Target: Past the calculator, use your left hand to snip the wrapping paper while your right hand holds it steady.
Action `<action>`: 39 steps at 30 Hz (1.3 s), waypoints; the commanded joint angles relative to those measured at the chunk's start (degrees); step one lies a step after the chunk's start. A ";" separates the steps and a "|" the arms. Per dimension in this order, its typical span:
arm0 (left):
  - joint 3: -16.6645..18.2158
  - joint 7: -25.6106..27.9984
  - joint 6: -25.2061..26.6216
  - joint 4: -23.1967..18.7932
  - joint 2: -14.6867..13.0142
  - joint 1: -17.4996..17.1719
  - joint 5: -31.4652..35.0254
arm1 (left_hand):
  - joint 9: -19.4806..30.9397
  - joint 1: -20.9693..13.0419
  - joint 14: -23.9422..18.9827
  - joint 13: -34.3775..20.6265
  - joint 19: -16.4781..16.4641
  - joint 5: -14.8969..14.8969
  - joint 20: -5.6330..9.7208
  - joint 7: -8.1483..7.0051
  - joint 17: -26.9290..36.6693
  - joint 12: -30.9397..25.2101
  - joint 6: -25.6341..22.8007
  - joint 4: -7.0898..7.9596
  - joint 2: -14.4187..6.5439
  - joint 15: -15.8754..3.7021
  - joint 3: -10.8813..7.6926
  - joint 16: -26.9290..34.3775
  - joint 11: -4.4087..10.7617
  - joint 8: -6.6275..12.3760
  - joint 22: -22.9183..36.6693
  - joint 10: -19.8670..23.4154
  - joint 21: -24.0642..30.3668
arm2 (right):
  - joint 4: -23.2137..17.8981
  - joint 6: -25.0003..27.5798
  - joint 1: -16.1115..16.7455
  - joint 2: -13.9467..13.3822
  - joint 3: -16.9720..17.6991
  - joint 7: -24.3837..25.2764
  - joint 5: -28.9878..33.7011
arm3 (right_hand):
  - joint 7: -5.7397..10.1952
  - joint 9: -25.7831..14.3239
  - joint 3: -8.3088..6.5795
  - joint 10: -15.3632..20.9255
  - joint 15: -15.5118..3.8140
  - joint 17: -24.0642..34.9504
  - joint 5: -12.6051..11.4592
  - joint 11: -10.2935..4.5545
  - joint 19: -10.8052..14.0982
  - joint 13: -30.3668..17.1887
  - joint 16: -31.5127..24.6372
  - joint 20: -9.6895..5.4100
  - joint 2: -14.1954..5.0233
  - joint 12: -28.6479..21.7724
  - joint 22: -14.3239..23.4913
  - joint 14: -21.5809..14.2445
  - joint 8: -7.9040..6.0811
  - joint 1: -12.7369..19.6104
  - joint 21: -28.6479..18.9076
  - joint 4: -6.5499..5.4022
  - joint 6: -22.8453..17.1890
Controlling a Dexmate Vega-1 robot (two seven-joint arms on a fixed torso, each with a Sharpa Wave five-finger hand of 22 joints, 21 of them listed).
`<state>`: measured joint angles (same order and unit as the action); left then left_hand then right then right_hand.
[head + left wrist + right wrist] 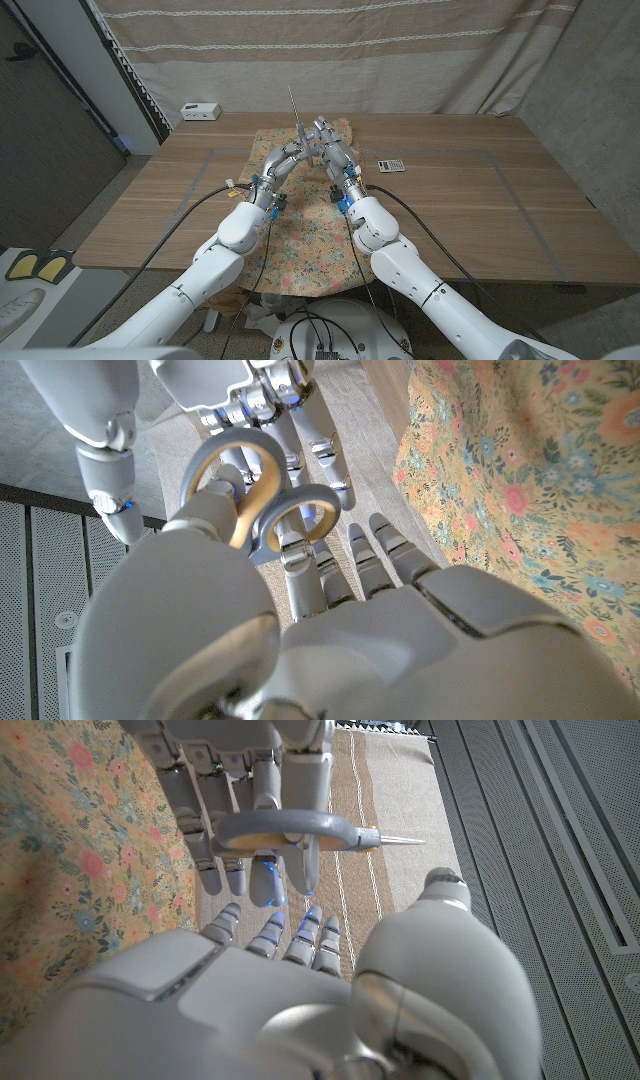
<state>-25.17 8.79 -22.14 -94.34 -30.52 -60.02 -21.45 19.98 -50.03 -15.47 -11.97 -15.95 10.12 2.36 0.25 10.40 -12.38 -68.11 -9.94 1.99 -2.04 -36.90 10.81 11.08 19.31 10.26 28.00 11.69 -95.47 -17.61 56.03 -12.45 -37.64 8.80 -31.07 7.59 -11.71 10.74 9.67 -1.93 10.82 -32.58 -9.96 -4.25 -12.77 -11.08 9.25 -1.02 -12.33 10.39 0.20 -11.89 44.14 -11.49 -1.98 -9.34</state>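
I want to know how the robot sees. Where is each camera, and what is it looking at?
Head view: up on the robot's head, looking down over both arms at the wooden table, flowery wrapping paper and calculator.
Left wrist view: on the left wrist, looking along the left hand, whose thumb is through the scissors.
Right wrist view: on the right wrist, looking along the right hand toward the left hand and scissors.
All three views share the scissors and the paper.

Two glossy white arms with black cables along them, silver-grey left hand (283, 158) and right hand (331, 147), blue lights at the wrists.
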 commanded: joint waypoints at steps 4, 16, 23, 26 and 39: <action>0.25 0.28 -0.32 -0.13 0.11 -0.14 0.21 | 0.34 -3.33 0.09 -0.13 0.22 -0.36 4.35 -0.80 0.11 0.14 -0.77 0.87 -2.72 -9.56 -1.69 -0.08 -0.01 0.37 0.11 -0.05 0.07 | -1.76 1.82 0.52 -0.89 0.28 0.38 -0.82 | 0.27 0.12 0.03 1.95 -1.92 0.16 -0.49 -0.57 0.72 0.17 -0.58 0.33 -1.26 -0.91 0.11 -0.79 -0.82 0.49 -0.30 0.45 -1.65; 0.44 -0.08 -0.62 -0.55 -0.10 -0.28 0.00 | 0.52 -3.11 -0.48 -0.30 0.16 -0.33 4.53 -1.42 0.15 -0.51 -0.40 0.93 -2.75 -9.68 -2.22 0.16 0.77 0.43 0.10 1.25 0.10 | -2.71 2.79 0.93 -1.33 0.60 2.94 0.81 | -0.42 0.19 0.08 0.89 -2.71 0.15 -0.69 -0.02 0.17 0.46 -0.02 -0.14 -1.69 -0.49 0.12 0.50 -0.22 0.62 -0.04 0.55 -0.48; 0.77 0.39 -0.67 -0.96 -0.07 -0.60 0.04 | 1.08 -2.55 -1.57 -0.79 -0.03 -0.40 4.88 -2.25 0.27 -1.49 0.25 1.29 -3.07 -9.77 -2.70 0.48 1.06 0.64 0.11 3.28 0.17 | -3.10 2.97 1.53 -1.42 1.42 5.44 1.90 | -0.54 0.20 0.14 0.58 -2.67 0.15 -0.74 -0.06 0.05 0.53 0.10 -0.27 -1.77 -0.38 0.12 0.87 -0.10 0.62 0.01 0.58 -0.21; 0.95 0.82 -0.44 -1.29 -0.01 -0.87 -0.03 | 1.32 -2.22 -1.88 -1.02 -0.06 -0.40 5.01 -2.84 0.33 -1.87 0.52 1.46 -3.20 -9.86 -2.87 0.56 1.06 0.75 0.11 4.09 0.17 | -3.19 2.72 1.88 -1.54 1.72 6.45 2.68 | -0.59 0.21 0.15 0.55 -2.57 0.15 -0.76 0.03 -0.02 0.56 0.12 -0.29 -1.81 -0.38 0.13 0.94 -0.10 0.63 0.04 0.59 -0.20; 1.21 1.03 -0.79 -1.14 0.43 -1.19 -0.63 | 2.54 -0.35 -3.70 -2.32 -1.06 -0.28 6.95 -3.60 0.78 -2.98 2.13 2.33 -4.31 -10.26 -3.84 1.13 0.98 1.38 0.16 6.15 0.54 | -4.45 3.48 3.13 -3.17 4.26 10.52 4.83 | -0.64 0.25 0.37 0.32 -2.18 0.14 -0.89 0.02 -1.61 0.77 0.77 -0.41 -2.04 -0.37 0.13 3.39 -0.06 0.58 0.55 0.66 -0.12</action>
<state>-24.15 10.01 -22.69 -95.69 -30.40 -61.09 -21.55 22.13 -49.04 -17.91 -13.80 -15.95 9.66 2.36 -2.32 10.82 -14.65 -65.34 -10.26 1.00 -2.34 -37.53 11.27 12.12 20.16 10.26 33.28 11.69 -98.82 -14.96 58.21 -14.24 -35.32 16.34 -27.60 6.95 -11.44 10.77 10.23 -1.98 10.81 -32.87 -9.92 -5.34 -11.98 -10.38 8.81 -2.52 -12.81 10.41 2.90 -11.97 44.42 -11.01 -1.46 -9.71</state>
